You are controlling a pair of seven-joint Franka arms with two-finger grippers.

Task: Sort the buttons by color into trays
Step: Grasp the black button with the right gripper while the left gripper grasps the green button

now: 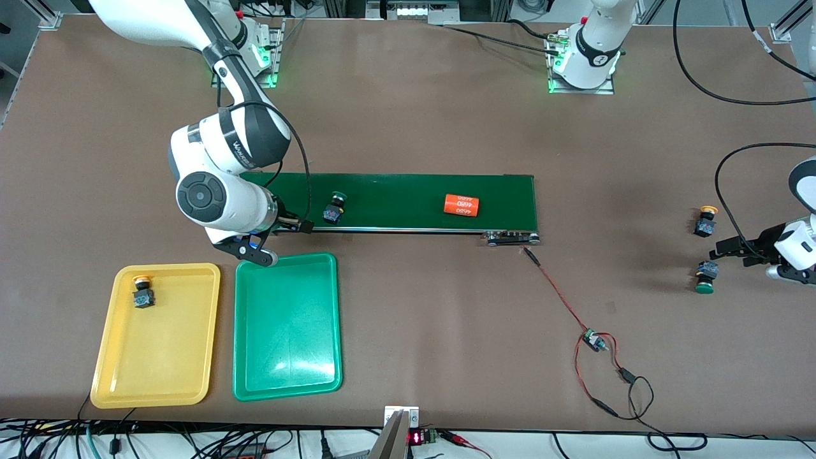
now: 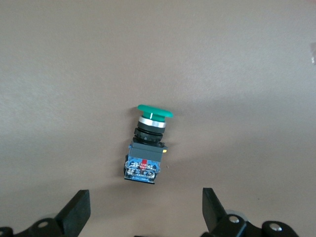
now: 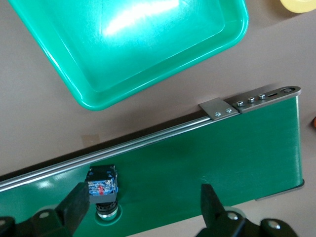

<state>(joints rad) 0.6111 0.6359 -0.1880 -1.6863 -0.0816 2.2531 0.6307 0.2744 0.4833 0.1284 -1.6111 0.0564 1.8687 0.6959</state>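
Two green buttons (image 1: 334, 208), two yellow buttons (image 1: 143, 291), two trays (image 1: 287, 382)

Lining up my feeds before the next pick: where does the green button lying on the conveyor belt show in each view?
Front view: green button lies on the conveyor belt, toward the right arm's end.
Right wrist view: same button at the bottom edge, by one finger of the open right gripper.
Left wrist view: not in it; that is another green button.
Shared landmark: the belt.

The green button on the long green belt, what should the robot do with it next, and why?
Probably lower the open right gripper onto the green button lying on the belt and close on it. It hangs just above that button, empty. The green tray has no button in it yet, and the yellow tray already has its yellow button.
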